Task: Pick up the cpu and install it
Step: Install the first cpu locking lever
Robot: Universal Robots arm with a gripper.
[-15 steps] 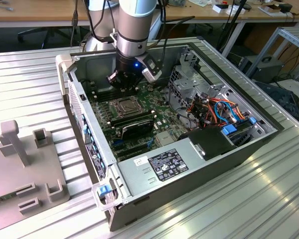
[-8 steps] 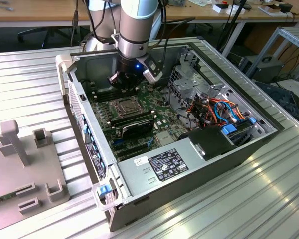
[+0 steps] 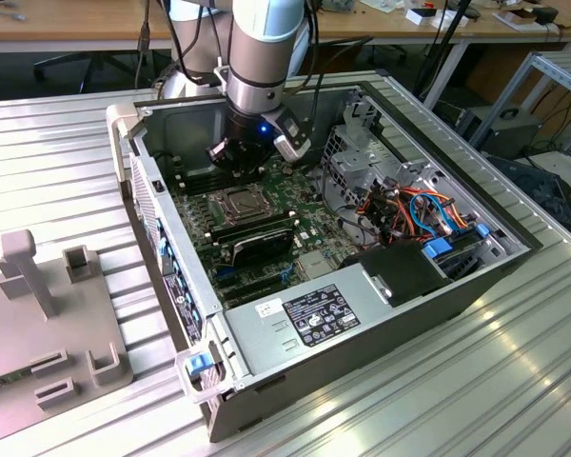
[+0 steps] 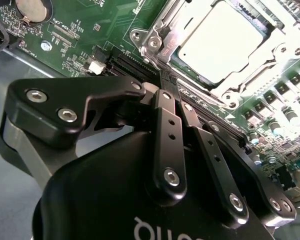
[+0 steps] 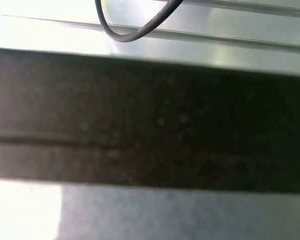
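Observation:
The cpu [image 4: 222, 42] lies flat inside the socket's metal frame [image 4: 155, 40] on the green motherboard [image 4: 85, 30], its silver top facing up. In the exterior view the cpu [image 3: 240, 202] sits in the middle of the board inside the open computer case. My gripper [image 3: 240, 164] hangs just above the board, at the far side of the socket. In the second wrist view my gripper [image 4: 166, 86] has its black fingers pressed together with nothing between them, their tips a short way off the socket's edge.
Black memory sticks [image 3: 257, 233] lie beside the socket. A power supply [image 3: 314, 319] fills the case's near corner, and coloured cables [image 3: 409, 209] crowd the exterior view's right. A grey fixture [image 3: 38, 314] stands outside the case wall [image 3: 162, 238]. A black cable [image 5: 135, 30] loops over a metal surface.

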